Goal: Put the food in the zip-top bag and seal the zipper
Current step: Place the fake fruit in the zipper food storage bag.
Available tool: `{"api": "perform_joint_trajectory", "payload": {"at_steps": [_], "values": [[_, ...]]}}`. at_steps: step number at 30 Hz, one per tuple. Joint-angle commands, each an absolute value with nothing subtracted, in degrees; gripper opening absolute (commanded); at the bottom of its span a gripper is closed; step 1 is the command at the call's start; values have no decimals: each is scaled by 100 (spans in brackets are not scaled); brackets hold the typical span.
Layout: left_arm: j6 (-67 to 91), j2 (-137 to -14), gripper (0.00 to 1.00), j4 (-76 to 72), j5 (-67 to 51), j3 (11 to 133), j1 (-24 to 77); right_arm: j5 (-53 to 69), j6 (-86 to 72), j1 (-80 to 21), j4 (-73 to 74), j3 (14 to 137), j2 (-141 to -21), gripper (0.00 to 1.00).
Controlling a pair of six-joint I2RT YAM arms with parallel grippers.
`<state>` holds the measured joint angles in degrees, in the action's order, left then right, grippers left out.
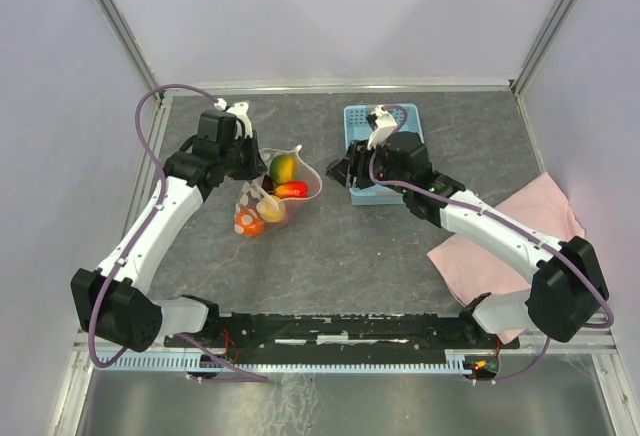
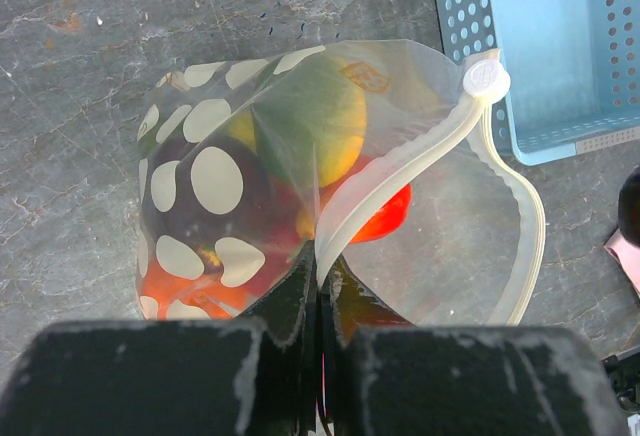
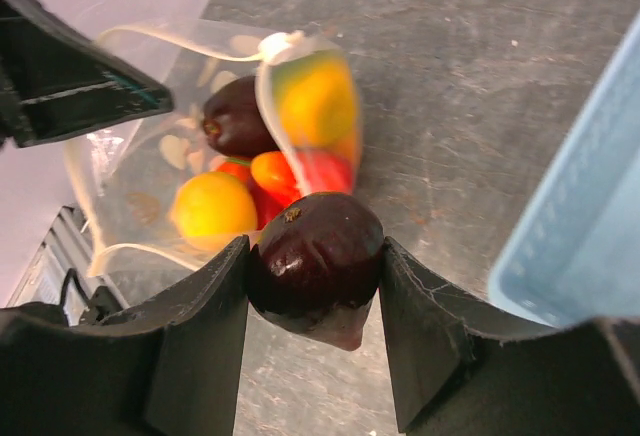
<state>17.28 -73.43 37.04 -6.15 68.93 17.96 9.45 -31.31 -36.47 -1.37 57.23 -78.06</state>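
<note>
Right pincer (image 3: 315, 306): closed on a glossy dark purple round toy fruit (image 3: 318, 251), which is carried clear of the grey stone-patterned table (image 1: 380, 246). Left pincer (image 2: 318, 291): clamped on the rim of the clear floppy plastic bag printed with white polka dots (image 2: 190, 181), propping its mouth open.

The light blue perforated plastic basket (image 2: 455, 36) lies just beside the right pincer, on its right-hand side; the part in view shows no food. The bag lies ahead of the right pincer, near but apart, with its mouth gaping towards it. A green-and-yellow toy fruit (image 2: 320, 116) sits in the bag beyond the left pincer's fingertips, with red, orange and dark pieces packed around it. The pale press-seal zipper strip (image 2: 400, 171) runs away from the left pincer, its two sides well parted.

Assessment: loading is in hand and appears far along; sealing is not yet begun. The next move calls for passing the purple fruit over the rim and releasing it only once it is inside, while the left pincer holds the mouth wide.
</note>
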Motion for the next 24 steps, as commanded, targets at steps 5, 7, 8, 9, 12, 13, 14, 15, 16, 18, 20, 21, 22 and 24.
{"api": "perform_joint_trajectory", "payload": {"at_steps": [5,7,8,9,12,13,14,15,16,18,20,21,22,24], "values": [[1583,-7287,3,3423,-751,6961,1766,896,-3387,-4408,-1439,6071,-8172,45],[1582,-7280,3,3416,-777,6948,1764,861,-3382,-4578,-1620,6228,-8406,45],[1583,-7278,3,3404,-794,6947,1769,835,-3373,-4655,-1659,6319,-8528,45],[1582,-7282,3,3402,-809,6949,1767,796,-3353,-4730,-1698,6447,-8661,45],[1581,-7277,3,3402,-845,6952,1767,721,-3326,-4922,-1884,6655,-9015,45],[1576,-7277,3,3401,-852,6952,1767,675,-3323,-4964,-1922,6718,-9123,45],[1576,-7271,3,3401,-851,6954,1767,669,-3322,-4996,-1913,6814,-9236,45],[1569,-7269,3,3401,-851,6952,1767,641,-3311,-5027,-1886,6903,-9339,46],[1573,-7269,3,3399,-857,6952,1764,578,-3293,-5058,-1882,6957,-9456,46],[1573,-7262,3,3400,-859,6952,1767,404,-3267,-5089,-1896,7034,-9612,46],[1572,-7253,3,3402,-867,6952,1771,221,-3231,-5106,-1907,7082,-9755,47],[1573,-7247,3,3404,-875,6952,1765,175,-3232,-5106,-1910,7109,-9823,47],[1574,-7243,3,3394,-878,6952,1766,168,-3234,-5106,-1897,7166,-9905,47],[1569,-7234,3,3396,-885,6952,1766,211,-3254,-5106,-1873,7285,-10055,49]]}}
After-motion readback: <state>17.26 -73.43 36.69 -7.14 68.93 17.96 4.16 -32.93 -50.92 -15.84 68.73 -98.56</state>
